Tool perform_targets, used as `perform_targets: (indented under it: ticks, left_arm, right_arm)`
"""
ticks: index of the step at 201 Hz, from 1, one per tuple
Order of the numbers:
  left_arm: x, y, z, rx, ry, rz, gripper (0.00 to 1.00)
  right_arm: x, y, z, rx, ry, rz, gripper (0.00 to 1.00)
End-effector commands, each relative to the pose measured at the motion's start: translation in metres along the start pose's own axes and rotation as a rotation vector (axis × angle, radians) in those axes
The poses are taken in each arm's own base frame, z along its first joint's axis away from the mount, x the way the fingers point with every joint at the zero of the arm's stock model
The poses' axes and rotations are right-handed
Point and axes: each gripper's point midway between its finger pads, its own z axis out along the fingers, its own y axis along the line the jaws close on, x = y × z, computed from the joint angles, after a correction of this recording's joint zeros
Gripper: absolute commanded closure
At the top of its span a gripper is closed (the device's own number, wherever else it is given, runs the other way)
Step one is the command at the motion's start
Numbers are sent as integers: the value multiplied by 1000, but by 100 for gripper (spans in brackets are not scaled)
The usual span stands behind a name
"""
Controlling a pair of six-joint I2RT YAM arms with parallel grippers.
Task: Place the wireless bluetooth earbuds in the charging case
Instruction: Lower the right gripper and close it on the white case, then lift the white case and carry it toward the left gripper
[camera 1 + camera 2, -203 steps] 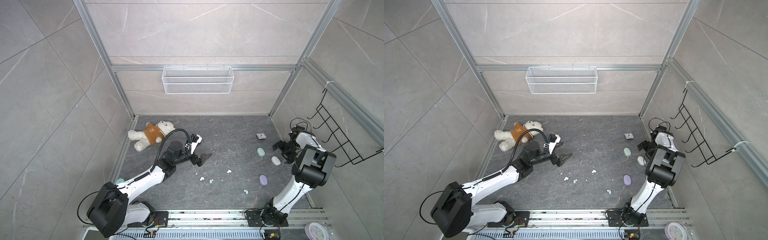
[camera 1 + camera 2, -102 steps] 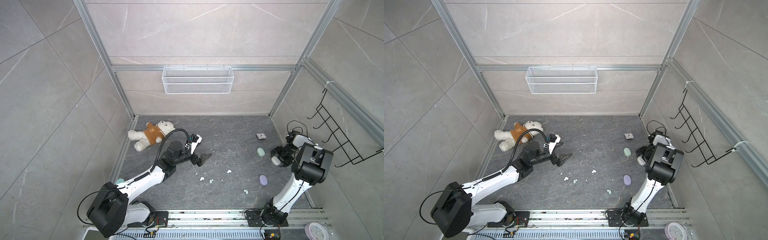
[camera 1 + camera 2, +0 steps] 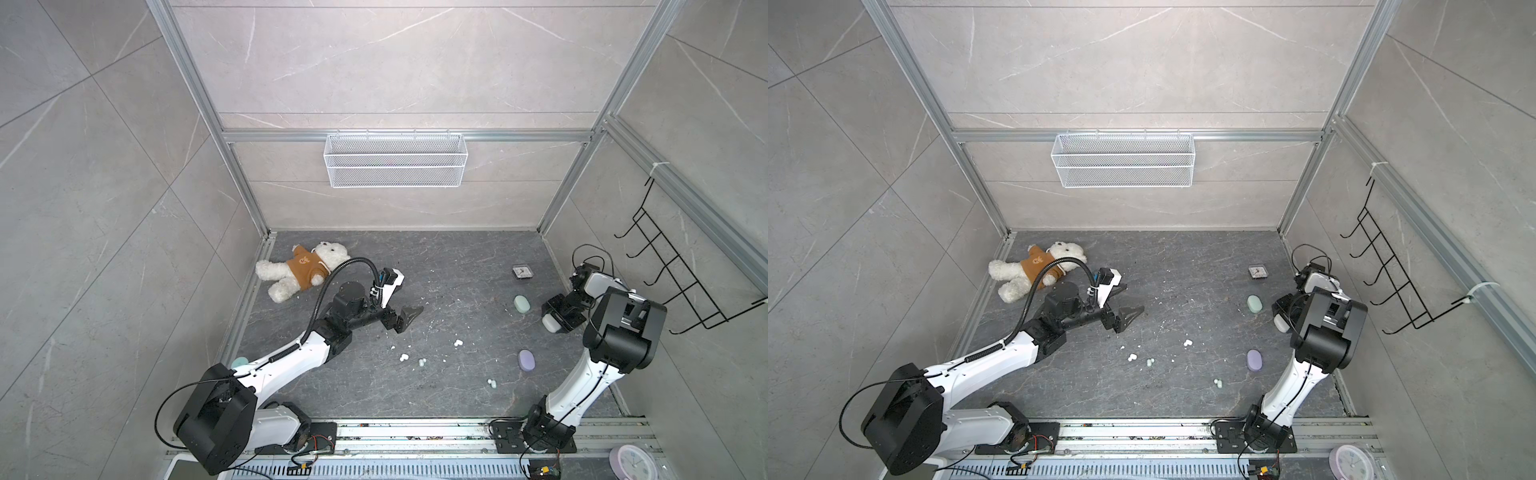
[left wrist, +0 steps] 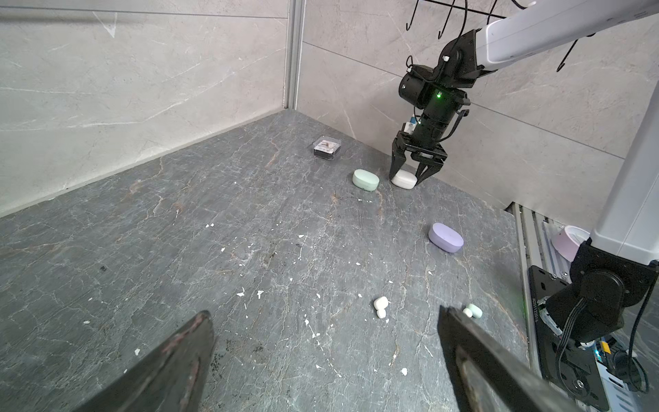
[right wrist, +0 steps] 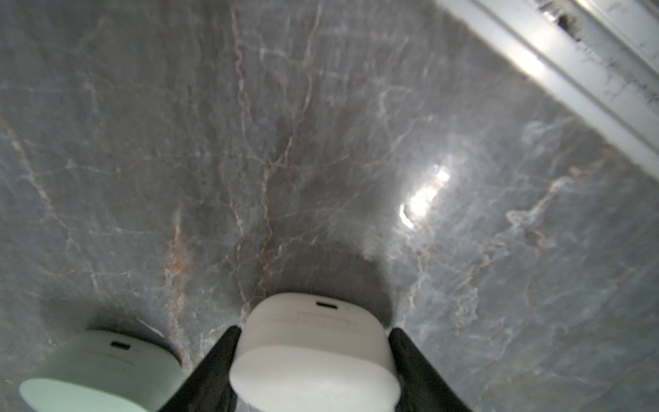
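I am holding my left claw [image 3: 409, 319] wide open, both fingers spread far apart and nothing between them. It is hanging low over the dark bench [image 3: 457, 257] and not touching anything.

The earbuds [image 3: 458, 343] are lying loose on the bench in small clusters, near my left claw and between it and my right one. From the left wrist, a white pair [image 4: 381, 307] is sitting just ahead of the open gap. A mint bud [image 4: 475, 310] with a white one against it is showing just past the tip of one finger. None of them is in a case.

My right claw [image 4: 406, 178] is pointing down at the white charging case [image 4: 404, 178], which is resting on the bench. The case is sitting between the two fingers, and in the right wrist view the fingers [image 5: 221, 356] are lying against both of its sides. So this claw is narrowed onto the case, and the case's lid is looking shut.

The mint case [image 4: 365, 179] is standing just beside my right claw, apart from the white one. The lilac case [image 4: 445, 237] is lying farther off, near that arm's base side. Both are looking shut.

A small clear box [image 3: 522, 272] is sitting beyond the mint case. A teddy bear [image 3: 305, 270] is lying behind my left claw, close to its wrist cable.
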Motion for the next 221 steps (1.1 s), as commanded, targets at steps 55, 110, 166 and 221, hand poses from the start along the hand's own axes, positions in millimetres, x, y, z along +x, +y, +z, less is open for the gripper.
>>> perform_targets:
  ticks: [55, 110, 166, 221]
  left_arm:
    - [-2, -17, 11, 141, 24, 24, 0]
    - [-8, -49, 13, 324, 43, 23, 0]
    - [-24, -90, 12, 509, 45, 121, 0]
    - [-38, -121, 10, 665, 1, 216, 0]
  right_arm:
    - [92, 5, -62, -124, 67, -121, 44]
    - [181, 22, -124, -252, 135, -297, 44]
    - [252, 45, -194, -382, 193, -516, 44]
    - [314, 72, -246, -465, 234, -769, 44]
